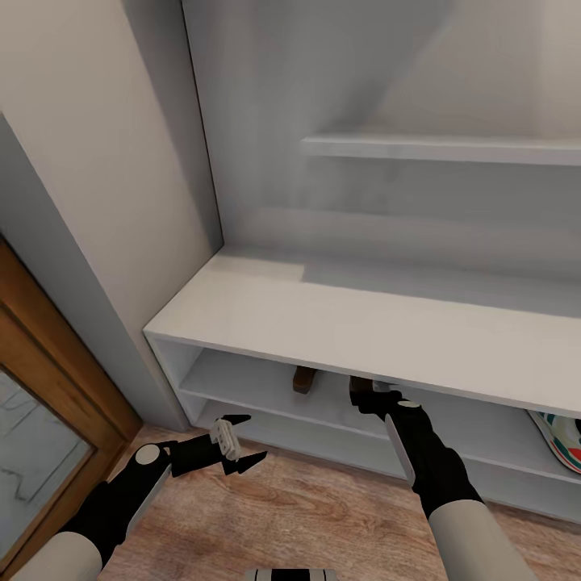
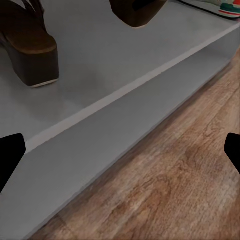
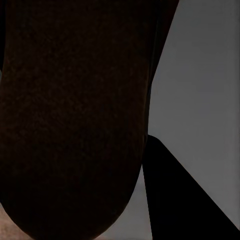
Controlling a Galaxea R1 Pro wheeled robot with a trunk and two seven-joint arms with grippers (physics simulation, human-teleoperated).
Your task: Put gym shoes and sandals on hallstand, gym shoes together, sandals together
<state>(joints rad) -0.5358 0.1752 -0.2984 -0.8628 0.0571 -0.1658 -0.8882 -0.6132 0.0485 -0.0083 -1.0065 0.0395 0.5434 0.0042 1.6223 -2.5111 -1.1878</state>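
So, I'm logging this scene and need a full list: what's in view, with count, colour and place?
sandals: two, dark brown; one stands on the upper open shelf, the other is at the right gripper at that shelf.
gym shoe: one seen, off-white with green and red-orange, on the upper shelf at the right.
hallstand: one, pale grey, against the wall.
floating shelf: one, grey, above the bench top.
corridor floor: light brown planks.
door frame: brown wood, left.
left gripper: black, open, over the floor.
right gripper: black, at the shelf.
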